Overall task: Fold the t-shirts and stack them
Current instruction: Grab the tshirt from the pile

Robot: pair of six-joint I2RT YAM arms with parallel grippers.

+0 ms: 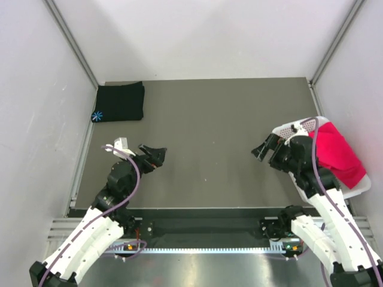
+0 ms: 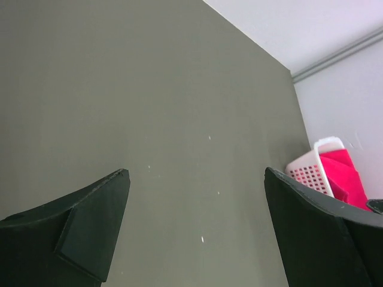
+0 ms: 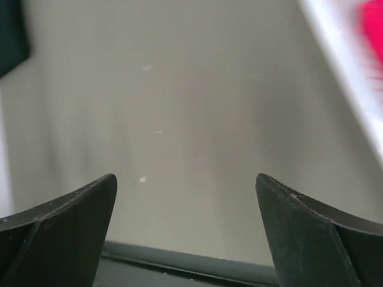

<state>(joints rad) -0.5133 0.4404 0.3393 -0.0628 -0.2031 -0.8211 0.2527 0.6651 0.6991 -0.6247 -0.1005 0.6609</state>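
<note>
The black t-shirt (image 1: 119, 102) lies folded at the table's far left corner, its light-blue starburst mark (image 1: 97, 116) at the near left corner. The red-pink t-shirt (image 1: 336, 154) lies bunched in the white basket (image 1: 297, 127) at the right edge; it also shows in the left wrist view (image 2: 344, 177). My left gripper (image 1: 154, 156) is open and empty over the bare mat, left of centre. My right gripper (image 1: 267, 152) is open and empty, just left of the basket. In the right wrist view a dark corner of the black t-shirt (image 3: 11, 36) shows at top left.
The grey mat (image 1: 203, 143) covers the table between white walls. The basket (image 2: 310, 172) stands at the mat's right edge, overhanging it. A metal rail (image 1: 203, 227) runs along the near edge by the arm bases.
</note>
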